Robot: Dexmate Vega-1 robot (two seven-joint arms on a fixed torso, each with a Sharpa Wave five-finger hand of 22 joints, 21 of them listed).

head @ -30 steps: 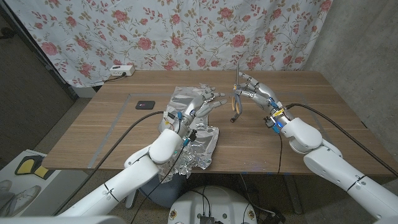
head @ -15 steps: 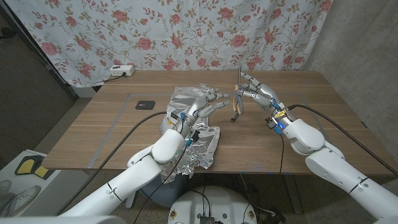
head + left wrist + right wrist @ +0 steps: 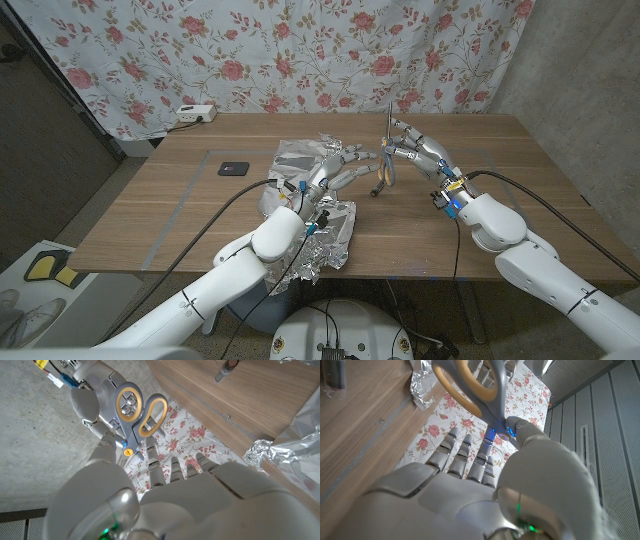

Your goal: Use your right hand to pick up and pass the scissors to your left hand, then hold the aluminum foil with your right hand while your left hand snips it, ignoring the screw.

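Right hand (image 3: 415, 150) fingers (image 3: 470, 455) pinch scissors (image 3: 384, 150) near pivot, above table, blades up, grey-orange handles (image 3: 142, 410) hanging toward left hand. Left hand (image 3: 335, 168) fingers (image 3: 175, 467) spread wide, holding nothing, tips just short of handles, raised over foil. Crumpled foil (image 3: 315, 225) lies on wooden table (image 3: 180, 195) under left forearm, reaching near edge. Small dark piece (image 3: 376, 190) lies on table below scissors. Black flat object (image 3: 234, 169) well left. White power strip (image 3: 196, 114) at far edge. Floral curtain (image 3: 260, 50) behind; concrete wall (image 3: 580, 60) on right.
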